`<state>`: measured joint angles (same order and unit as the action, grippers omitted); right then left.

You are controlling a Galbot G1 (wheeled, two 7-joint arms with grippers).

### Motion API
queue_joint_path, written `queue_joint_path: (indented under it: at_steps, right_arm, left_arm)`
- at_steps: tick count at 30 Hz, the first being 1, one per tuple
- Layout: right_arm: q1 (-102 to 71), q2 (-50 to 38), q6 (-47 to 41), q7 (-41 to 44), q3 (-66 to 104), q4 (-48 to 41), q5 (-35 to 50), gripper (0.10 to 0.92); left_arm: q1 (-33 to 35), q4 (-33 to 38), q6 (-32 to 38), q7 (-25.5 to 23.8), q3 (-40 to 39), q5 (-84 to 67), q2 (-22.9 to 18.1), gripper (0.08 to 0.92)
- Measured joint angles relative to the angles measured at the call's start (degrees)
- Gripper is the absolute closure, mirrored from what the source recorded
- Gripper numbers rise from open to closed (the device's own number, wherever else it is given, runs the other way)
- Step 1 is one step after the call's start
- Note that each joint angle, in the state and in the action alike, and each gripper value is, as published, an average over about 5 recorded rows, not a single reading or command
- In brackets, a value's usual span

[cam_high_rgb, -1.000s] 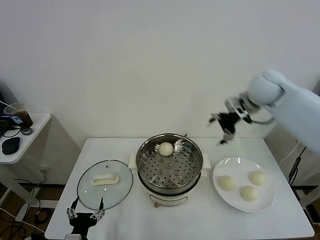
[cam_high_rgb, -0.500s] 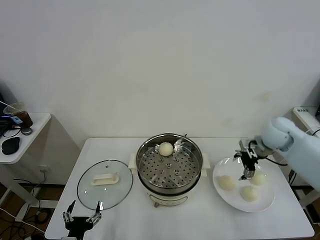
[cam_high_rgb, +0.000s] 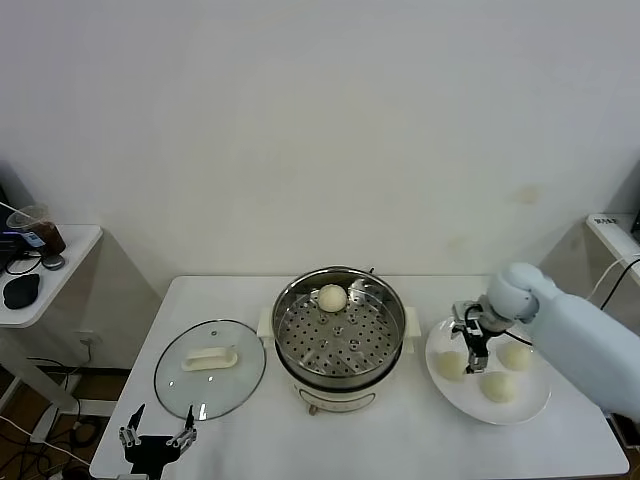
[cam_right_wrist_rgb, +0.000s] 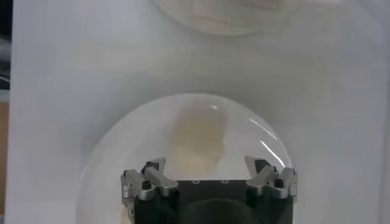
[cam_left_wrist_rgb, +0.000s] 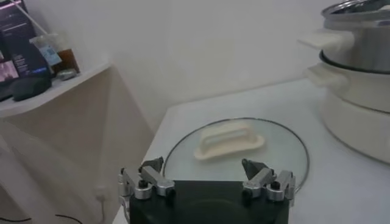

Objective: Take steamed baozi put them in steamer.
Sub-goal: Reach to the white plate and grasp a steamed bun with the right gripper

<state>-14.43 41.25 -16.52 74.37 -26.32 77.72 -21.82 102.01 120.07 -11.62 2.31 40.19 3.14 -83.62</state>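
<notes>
Head view shows the right gripper (cam_high_rgb: 473,343), fingers spread, over the plate's (cam_high_rgb: 452,402) leftmost baozi (cam_high_rgb: 451,364); it should centre, descend, and close gently.

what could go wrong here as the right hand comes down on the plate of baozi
1. The open right hand is over the baozi nearest the steamer, with two more baozi close by on the plate; a finger may nudge a neighbour.
2. The buns look soft, so a hard squeeze may dent one.
3. The steamer rim stands higher than the plate; a low carry could clip it.
</notes>
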Motion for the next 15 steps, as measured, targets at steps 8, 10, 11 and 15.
queue_joint_path:
  at_steps: [8,10,11,15]
  right_arm:
    - [-1.4,2.1,0.5,0.0,0.4,-2.3,-2.2,0.203]
    - [-1.7,2.4,0.5,0.0,0.4,-2.6,-2.7,0.203]
    - [-1.9,2.6,0.5,0.0,0.5,-2.8,-2.9,0.203]
    - [-2.4,3.1,0.6,-0.3,0.9,-3.6,-3.8,0.203]
  left_arm:
    - [-0.6,-0.1,-0.4,-0.3,-0.3,0.0,-0.4,0.177]
    - [-0.6,-0.1,-0.4,-0.3,-0.3,0.1,-0.4,0.177]
    - [-0.6,-0.1,-0.4,-0.3,-0.3,0.1,-0.4,0.177]
    - [-0.6,-0.2,-0.5,-0.3,-0.2,0.1,-0.3,0.177]
